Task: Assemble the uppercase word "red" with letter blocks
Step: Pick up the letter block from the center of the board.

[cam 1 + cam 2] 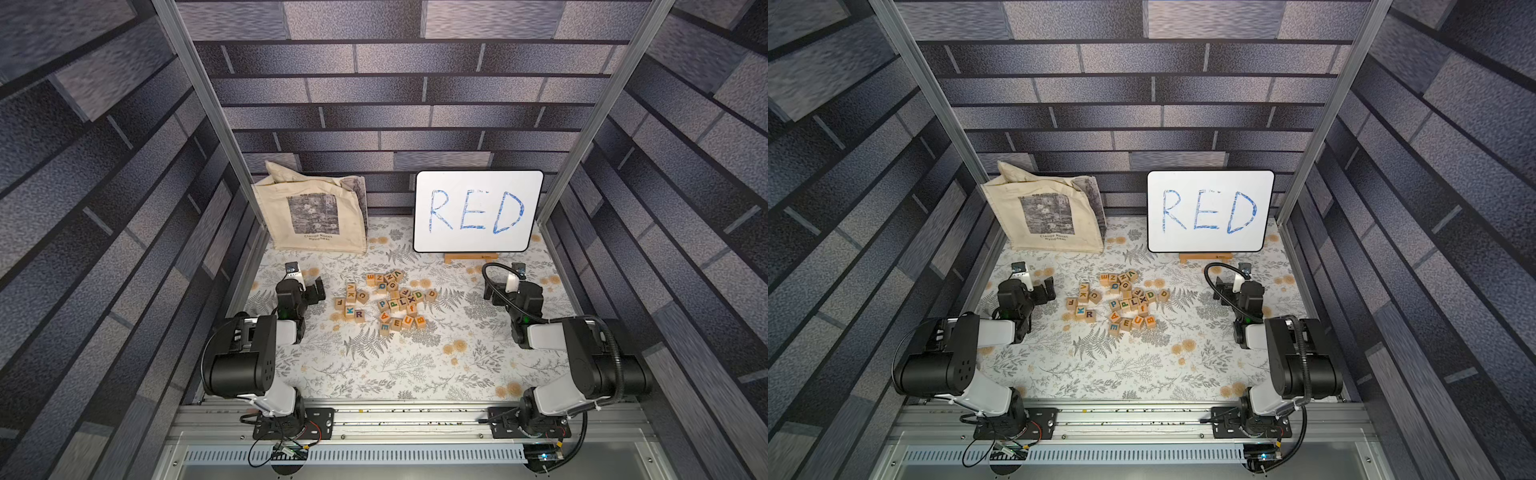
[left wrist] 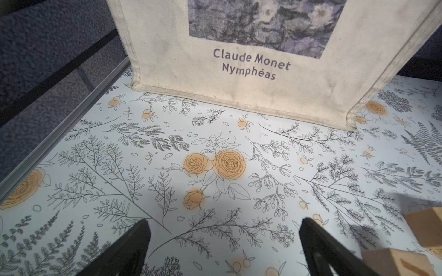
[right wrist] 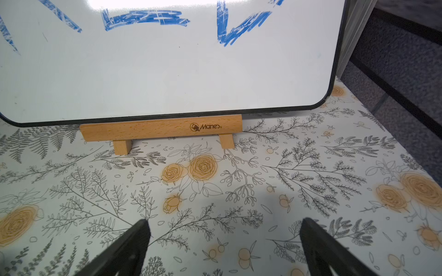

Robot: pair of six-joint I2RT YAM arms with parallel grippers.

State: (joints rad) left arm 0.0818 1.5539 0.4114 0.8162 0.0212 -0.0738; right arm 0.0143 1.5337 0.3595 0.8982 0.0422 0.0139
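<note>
Seen from above, a loose pile of wooden letter blocks (image 1: pixel 386 303) lies mid-way across a floral-patterned tabletop (image 1: pixel 395 374), with a robot arm on each side. No word has been started, so the job appears to be at its first step: choosing and picking the first letter. The left hand (image 1: pixel 312 291) hovers just beside the pile's left edge. The right hand (image 1: pixel 492 293) hangs well apart from the pile on the right. Both have their fingers spread wide and hold nothing. The purple R block (image 1: pixel 360 314) sits at the pile's near-left corner, right beside a blue K. It is closest to the left hand, so it looks the natural first pick, and that hand would need to straddle it without nudging its neighbour. An orange E block (image 1: pixel 370 278) lies at the far edge. The orange D block (image 1: pixel 431 294) is at the right edge, just beside a green D block (image 1: pixel 418 295) that is easily confused with it. Bare tabletop in front of the pile offers room for the word. Readable writing: a whiteboard (image 1: pixel 478 187) at the back says "RED" in blue marker, its wooden stand (image 3: pixel 160 130) is branded "Marie's", and a cream tote bag (image 2: pixel 239 95) reads "Claude Monet Nymphéas".
</note>
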